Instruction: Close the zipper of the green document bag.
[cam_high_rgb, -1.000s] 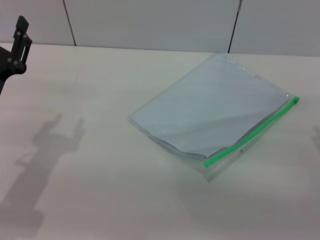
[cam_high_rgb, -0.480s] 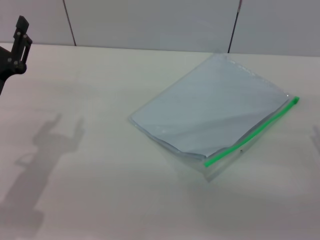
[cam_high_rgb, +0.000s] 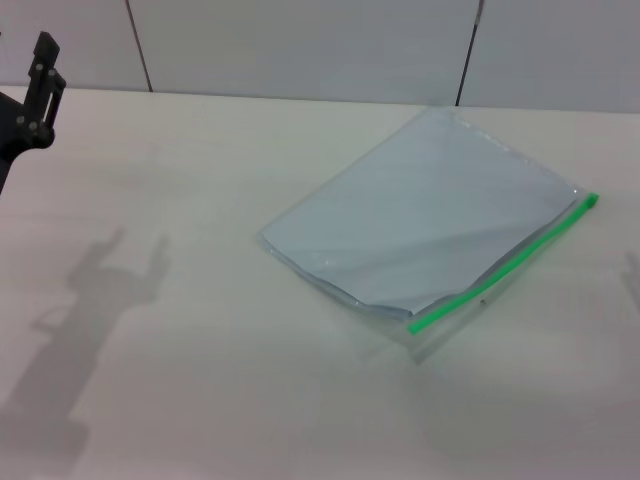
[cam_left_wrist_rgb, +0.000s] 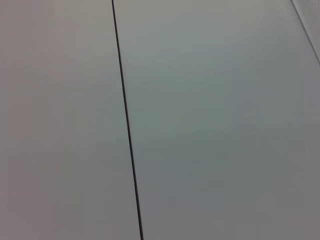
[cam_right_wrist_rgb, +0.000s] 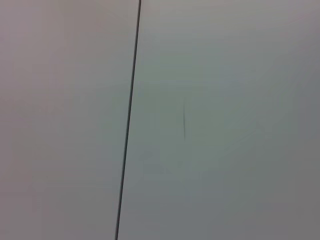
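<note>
The clear document bag (cam_high_rgb: 425, 225) lies flat on the pale table, right of centre in the head view, turned at an angle. Its zipper (cam_high_rgb: 505, 263), a bright green strip, runs along the edge nearest the table's right front. That edge looks slightly lifted near its lower end. My left gripper (cam_high_rgb: 42, 70) hangs raised at the far left edge, well away from the bag. The right gripper is out of view. Both wrist views show only grey wall panels.
The light table (cam_high_rgb: 200, 380) stretches wide around the bag, and the left arm's shadow (cam_high_rgb: 90, 300) falls on its left part. Grey wall panels with dark seams (cam_high_rgb: 140, 45) stand behind the table's far edge.
</note>
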